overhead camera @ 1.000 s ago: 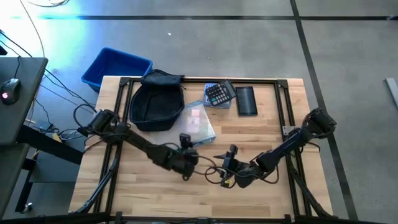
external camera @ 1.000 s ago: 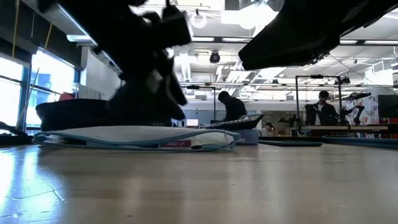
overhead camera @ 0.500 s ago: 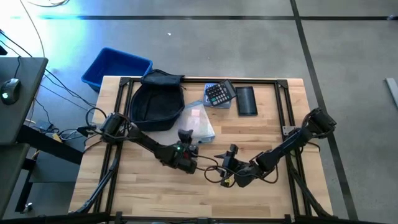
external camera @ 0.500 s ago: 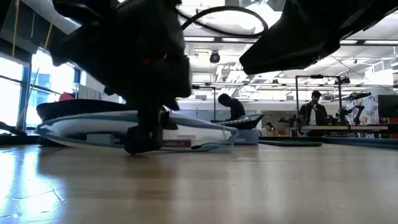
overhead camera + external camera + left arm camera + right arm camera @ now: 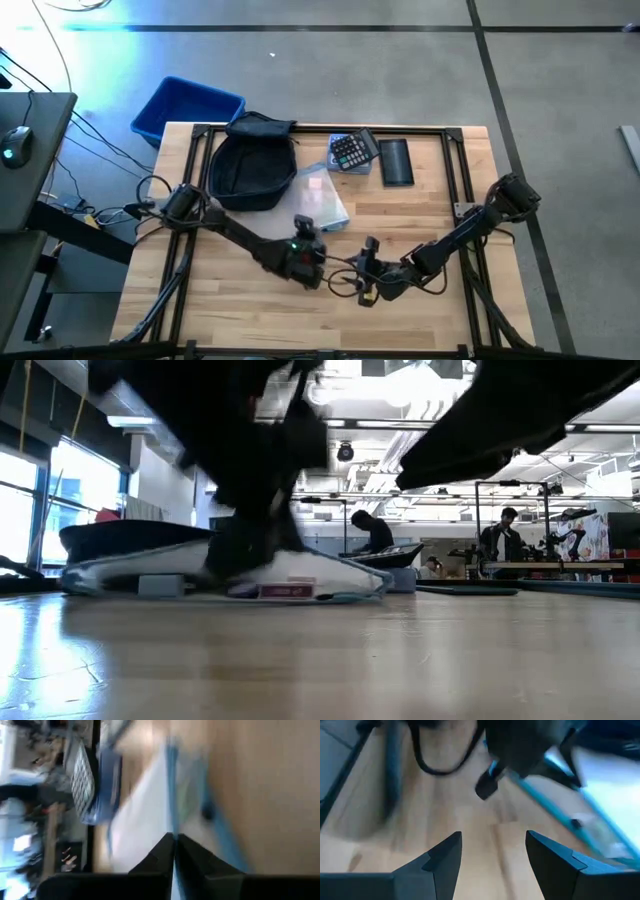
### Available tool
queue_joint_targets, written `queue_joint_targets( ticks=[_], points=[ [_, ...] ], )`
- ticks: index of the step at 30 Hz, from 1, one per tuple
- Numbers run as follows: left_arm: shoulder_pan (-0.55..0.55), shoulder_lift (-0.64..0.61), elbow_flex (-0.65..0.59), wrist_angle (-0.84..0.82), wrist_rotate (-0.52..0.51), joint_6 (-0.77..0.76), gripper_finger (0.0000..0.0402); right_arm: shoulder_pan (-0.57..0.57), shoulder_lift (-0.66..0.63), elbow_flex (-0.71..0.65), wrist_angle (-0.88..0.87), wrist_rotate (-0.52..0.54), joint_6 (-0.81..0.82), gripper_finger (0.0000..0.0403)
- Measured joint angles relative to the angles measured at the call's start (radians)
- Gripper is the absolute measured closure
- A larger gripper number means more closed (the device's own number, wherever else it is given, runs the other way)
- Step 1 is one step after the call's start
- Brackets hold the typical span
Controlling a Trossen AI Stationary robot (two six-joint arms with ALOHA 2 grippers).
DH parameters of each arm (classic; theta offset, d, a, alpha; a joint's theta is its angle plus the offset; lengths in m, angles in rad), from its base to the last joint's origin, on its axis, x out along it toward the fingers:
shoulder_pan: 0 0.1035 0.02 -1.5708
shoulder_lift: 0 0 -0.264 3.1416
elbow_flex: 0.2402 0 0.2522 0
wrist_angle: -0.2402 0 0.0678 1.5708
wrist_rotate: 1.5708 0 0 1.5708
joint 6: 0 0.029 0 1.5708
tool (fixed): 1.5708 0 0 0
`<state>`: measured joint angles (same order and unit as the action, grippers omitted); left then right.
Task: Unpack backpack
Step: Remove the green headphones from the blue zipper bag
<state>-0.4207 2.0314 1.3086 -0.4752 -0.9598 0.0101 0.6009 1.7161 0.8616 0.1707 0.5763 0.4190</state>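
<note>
High view: the backpack [image 5: 252, 168] lay at the table's [image 5: 250, 310] far left, beside a clear pouch [image 5: 320, 198]. The left gripper [image 5: 302, 228] had shifted toward that pouch's near edge since half a second before. Low view: the pouch's edge [image 5: 290, 588] now sat lifted. Left wrist view: its fingers [image 5: 187, 854] had closed on the pouch's edge. Right wrist view: the right gripper [image 5: 492, 852] stood open, holding nothing.

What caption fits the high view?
Left tool shut at clear pouch edge beside backpack; right tool open nearby.
</note>
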Motion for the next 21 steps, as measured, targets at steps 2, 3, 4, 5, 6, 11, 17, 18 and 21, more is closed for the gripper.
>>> queue_joint_targets(
  ticks=[2, 3, 4, 5, 6, 11, 17, 18, 21],
  points=[
    [-0.024, -0.001, 0.066, 0.002, 0.038, 0.0, 0.04, 0.003, 0.003, 0.0, 0.005, -0.036, -0.012, 0.02],
    [-0.036, -0.001, 0.09, 0.001, 0.044, 0.0, 0.0401, 0.006, 0.005, 0.0, 0.006, -0.039, -0.014, 0.02],
    [-0.045, -0.001, 0.107, 0.002, 0.042, 0.001, 0.0401, 0.009, 0.006, 0.0, 0.002, -0.039, -0.016, 0.02],
    [-0.053, -0.001, 0.119, 0.0, 0.035, 0.01, 0.0401, 0.01, 0.009, 0.0, 0.002, -0.036, -0.013, 0.02],
    [-0.061, -0.001, 0.128, -0.004, 0.035, 0.01, 0.0401, 0.01, 0.015, 0.0, 0.008, -0.029, -0.007, 0.02],
    [-0.061, -0.001, 0.128, -0.139, 0.126, -0.014, 0.0397, 0.002, 0.042, 0.0, 0.006, -0.008, 0.012, 0.02],
    [-0.037, -0.001, 0.127, -0.356, 0.19, -0.139, 0.0333, -0.033, 0.058, 0.0, 0.012, 0.061, -0.027, 0.02],
    [-0.037, -0.001, 0.128, -0.398, 0.191, -0.176, 0.032, -0.048, 0.059, 0.0, 0.007, 0.102, -0.073, 0.02],
    [-0.045, -0.006, 0.132, -0.581, 0.189, -0.328, 0.0289, -0.103, 0.059, 0.0, 0.008, 0.158, -0.264, 0.02]
  ],
)
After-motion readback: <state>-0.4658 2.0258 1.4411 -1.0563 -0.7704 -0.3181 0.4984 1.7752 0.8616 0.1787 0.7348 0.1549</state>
